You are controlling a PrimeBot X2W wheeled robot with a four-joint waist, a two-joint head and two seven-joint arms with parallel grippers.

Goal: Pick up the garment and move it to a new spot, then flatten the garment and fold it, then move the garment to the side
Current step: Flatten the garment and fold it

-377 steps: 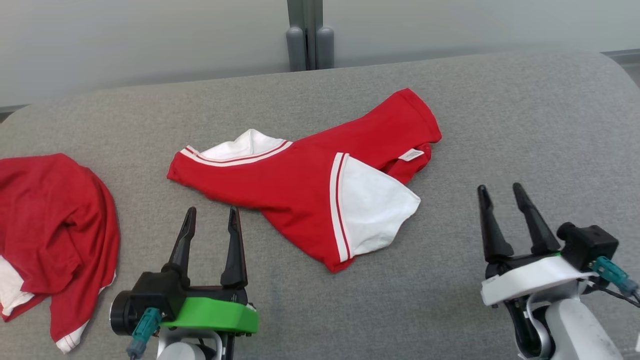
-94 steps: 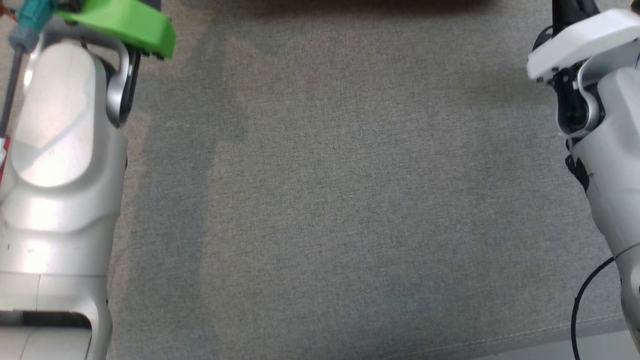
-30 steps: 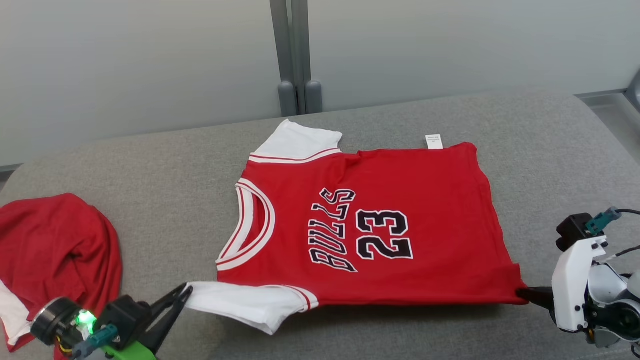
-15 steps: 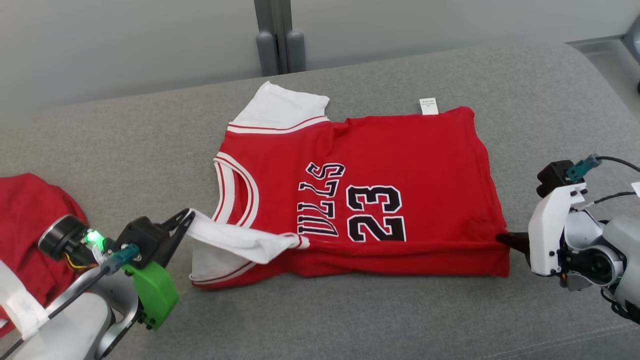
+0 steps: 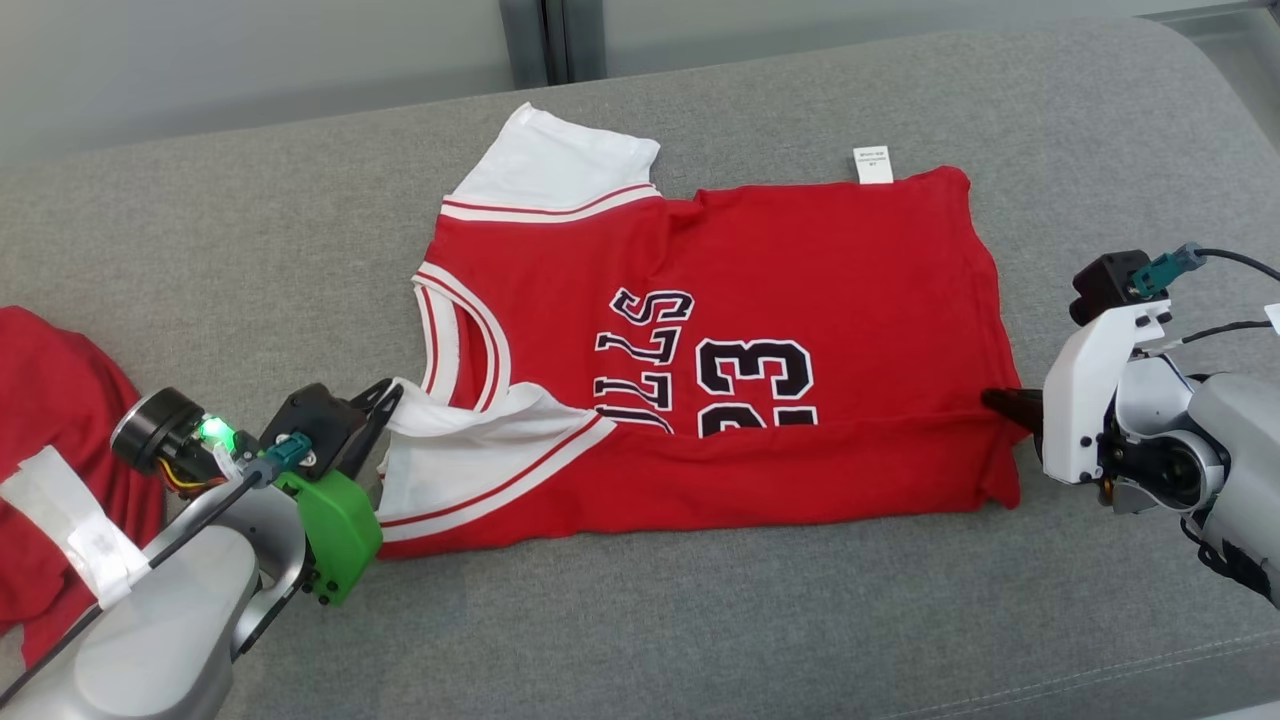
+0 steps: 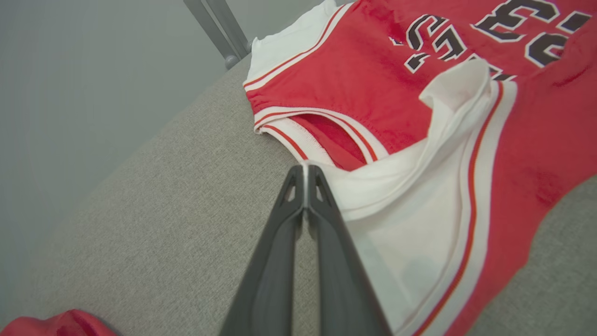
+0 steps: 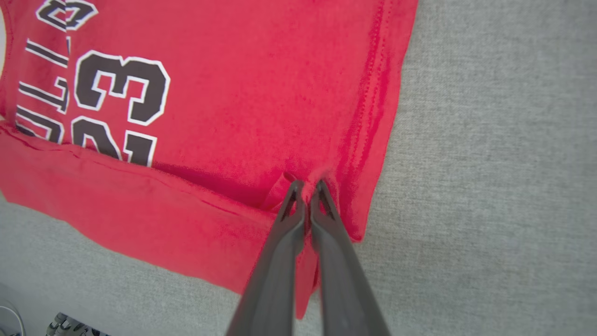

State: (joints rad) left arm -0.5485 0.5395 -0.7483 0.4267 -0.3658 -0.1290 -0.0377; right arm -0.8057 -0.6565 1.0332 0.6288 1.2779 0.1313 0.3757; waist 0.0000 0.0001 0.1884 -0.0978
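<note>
A grey woven-fabric cushion point(image 5: 700, 620) spreads across the head view, its corner rounded at 1 o'clock and a stitched seam point(image 5: 1100, 668) running near its edge at 5 o'clock. Behind it, at 12 o'clock, stands a plain pale grey wall point(image 5: 250, 60) with a darker grey upright post point(image 5: 545, 40). The light is soft and even.

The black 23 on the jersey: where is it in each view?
Head view: the 23 sits at the centre.
Left wrist view: top right corner.
Right wrist view: upper left.
Shared landmark: the BULLS lettering beside it.
</note>
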